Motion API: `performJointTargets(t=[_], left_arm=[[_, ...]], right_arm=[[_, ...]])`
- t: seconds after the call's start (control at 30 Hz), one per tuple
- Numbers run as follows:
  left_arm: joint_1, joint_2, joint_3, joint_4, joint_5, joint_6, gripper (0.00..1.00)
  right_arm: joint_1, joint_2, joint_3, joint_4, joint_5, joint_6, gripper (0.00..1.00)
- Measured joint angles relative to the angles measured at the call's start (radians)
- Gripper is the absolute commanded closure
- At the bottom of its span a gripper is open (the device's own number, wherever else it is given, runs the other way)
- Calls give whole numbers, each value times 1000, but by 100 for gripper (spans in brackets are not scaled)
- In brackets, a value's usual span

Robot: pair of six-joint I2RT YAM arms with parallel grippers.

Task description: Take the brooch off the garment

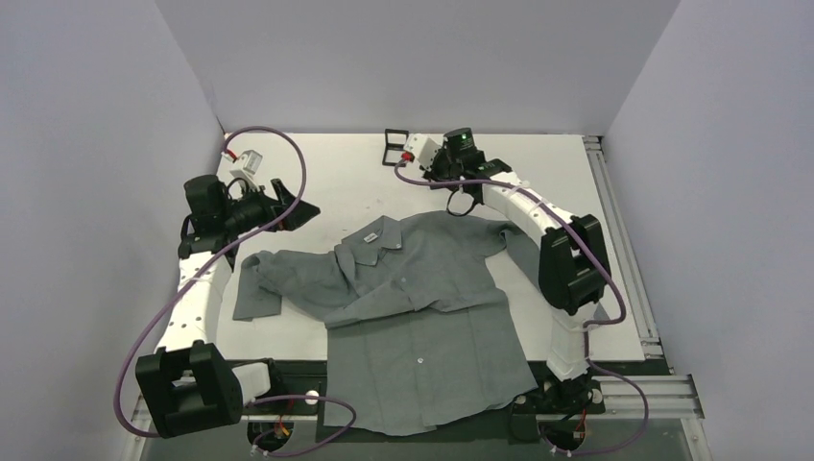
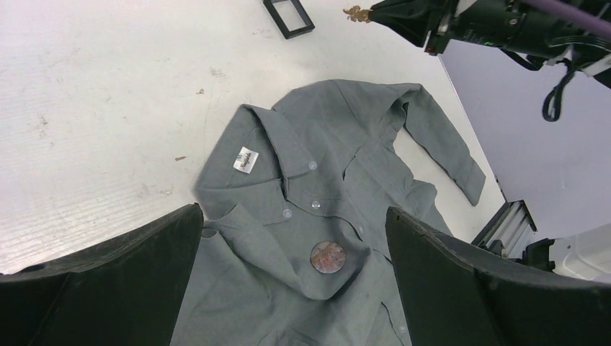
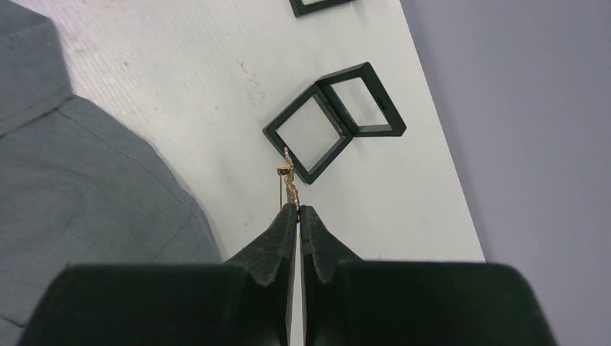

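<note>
Brooch [image 2: 328,256]: small. Cannot tell if it is pinned on, lying loose or off the shirt. Cloth of the shirt is rumpled into folds. The brooch is too small to pick out in the top view.

Shirt is grey with long sleeves and lies front-up on the white table [image 1: 336,178]. Collar is toward the far side and the hem hangs over the near edge. One sleeve is bunched on the left, the other folded toward the far right. A white label [image 2: 245,160] shows inside the collar.

Left gripper [image 2: 293,209] hangs above the bare table left of the collar with its fingers spread wide, touching nothing. In its own view a small gold piece is at the top, in the right gripper's tips.

Right gripper [image 3: 297,209] is over the bare table past the shirt's far edge. Its fingers are pressed together, pinching the small gold piece [image 3: 290,179] at the very tips.

Just beyond that piece an open black box [image 3: 335,119] lies on the table. A second black box [image 3: 317,6] is cut off at the frame edge.
</note>
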Motion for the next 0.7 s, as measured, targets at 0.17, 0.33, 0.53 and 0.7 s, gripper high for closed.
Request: performJointTargets(t=[0.17, 0.33, 0.53, 0.7], left_arm=[[6, 0, 0, 6, 2, 0, 4], [6, 0, 0, 25, 20, -19, 4], [6, 1, 0, 38, 32, -29, 4], [7, 1, 0, 57, 45, -36, 4]], right_arm=[[0, 111, 63, -15, 64, -79, 100], [0, 187, 104, -17, 113, -132, 100], [-1, 252, 149, -6, 149, -176, 100], [-3, 312, 217, 6, 178, -193, 100]])
